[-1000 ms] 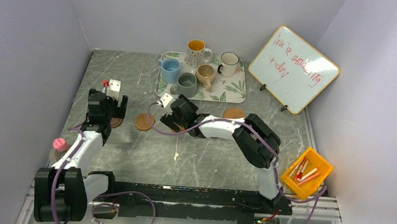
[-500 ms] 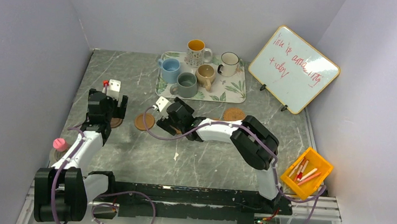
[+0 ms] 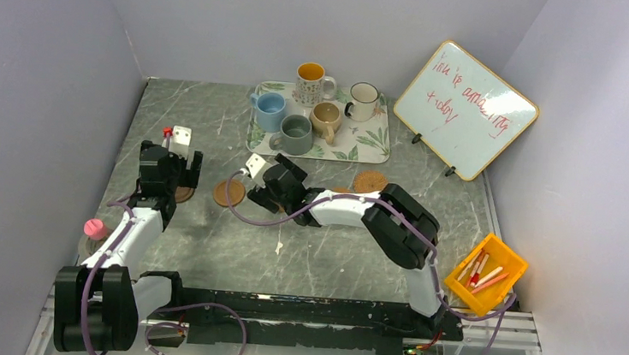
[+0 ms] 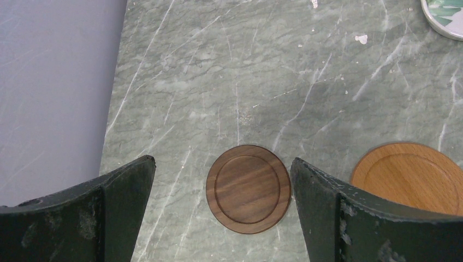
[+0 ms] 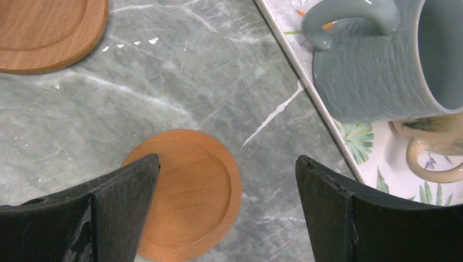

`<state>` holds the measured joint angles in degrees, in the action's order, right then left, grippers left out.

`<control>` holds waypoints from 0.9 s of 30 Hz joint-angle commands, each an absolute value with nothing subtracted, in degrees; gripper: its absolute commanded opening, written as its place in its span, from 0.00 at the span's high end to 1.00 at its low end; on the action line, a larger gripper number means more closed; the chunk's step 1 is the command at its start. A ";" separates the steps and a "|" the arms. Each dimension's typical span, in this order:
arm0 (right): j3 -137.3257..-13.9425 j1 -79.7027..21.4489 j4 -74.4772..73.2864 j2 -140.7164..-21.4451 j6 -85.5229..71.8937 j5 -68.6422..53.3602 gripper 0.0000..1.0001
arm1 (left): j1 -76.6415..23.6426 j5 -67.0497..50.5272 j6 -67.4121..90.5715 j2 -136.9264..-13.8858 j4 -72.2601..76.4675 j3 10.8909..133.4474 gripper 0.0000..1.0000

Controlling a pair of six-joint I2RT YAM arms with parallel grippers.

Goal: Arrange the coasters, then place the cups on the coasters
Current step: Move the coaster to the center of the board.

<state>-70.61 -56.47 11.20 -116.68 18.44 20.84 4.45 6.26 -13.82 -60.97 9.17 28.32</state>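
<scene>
Top view, 12 o'clock = far wall.

**Left side.** A pink-capped object [image 3: 95, 229] sits at the table's 9 o'clock edge, beside my left arm.
- My left pincer [image 4: 222, 162] hangs released, fingers spread wide, nothing in them.
- The dark walnut coaster [image 4: 248, 189] lies flat on the marble table [image 4: 245, 82] between the two fingers. The wrist view shows a clear gap only on the left side.
- At its 3 o'clock, a light wooden coaster [image 4: 412, 177] lies flat, part-hidden by one finger.

**Centre.** My right pincer [image 5: 227, 161] is also released, wide and empty, low over the table.
- A second light wooden coaster [image 5: 191, 191] lies under it. Its 9 o'clock edge runs beneath one finger; I cannot tell if they touch.

**Toward 12 o'clock.** The leaf-print tray [image 3: 365, 143] holds all five cups upright, none on a coaster.
- The light blue cup [image 3: 270, 107] is at the tray's 9 o'clock.
- The grey-green cup [image 3: 296, 133] is at 7, nearest my right pincer.
- The patterned cup [image 3: 311, 81] is at 11.
- The tan cup [image 3: 326, 118] is mid-tray.
- The white dark-rimmed cup [image 3: 363, 100] is at 2.

**Right side.**
- A woven coaster [image 3: 371, 181] lies on the table at the tray's 5 o'clock, near my right arm.
- The whiteboard [image 3: 465, 109] leans at the table's 2 o'clock.
- The yellow bin [image 3: 485, 274] sits at 4 o'clock.
</scene>
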 commanded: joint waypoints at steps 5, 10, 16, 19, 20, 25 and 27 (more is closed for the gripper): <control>-69.22 -56.08 13.39 -118.75 19.55 23.56 0.00 | 4.75 5.81 -13.26 -59.84 10.88 29.53 0.00; -71.80 -55.25 11.57 -120.35 18.42 22.73 0.00 | 4.75 6.00 -13.27 -59.63 10.81 29.53 0.00; -71.93 -54.94 10.94 -119.28 18.05 21.75 0.00 | 4.75 5.87 -13.21 -59.92 10.90 29.53 0.00; -71.92 -54.64 10.98 -119.52 18.08 22.00 0.00 | 4.75 5.80 -13.18 -59.99 10.90 29.53 0.00; -71.94 -54.59 10.94 -119.57 18.17 22.04 0.00 | 4.75 5.74 -13.23 -59.98 10.90 29.53 0.00; -72.41 -54.42 11.20 -120.59 18.62 24.08 0.00 | 4.75 5.85 -13.27 -59.69 10.90 29.44 0.00; -72.50 -54.42 11.28 -120.97 18.59 24.54 0.00 | 4.75 5.82 -13.27 -59.72 10.98 29.44 0.00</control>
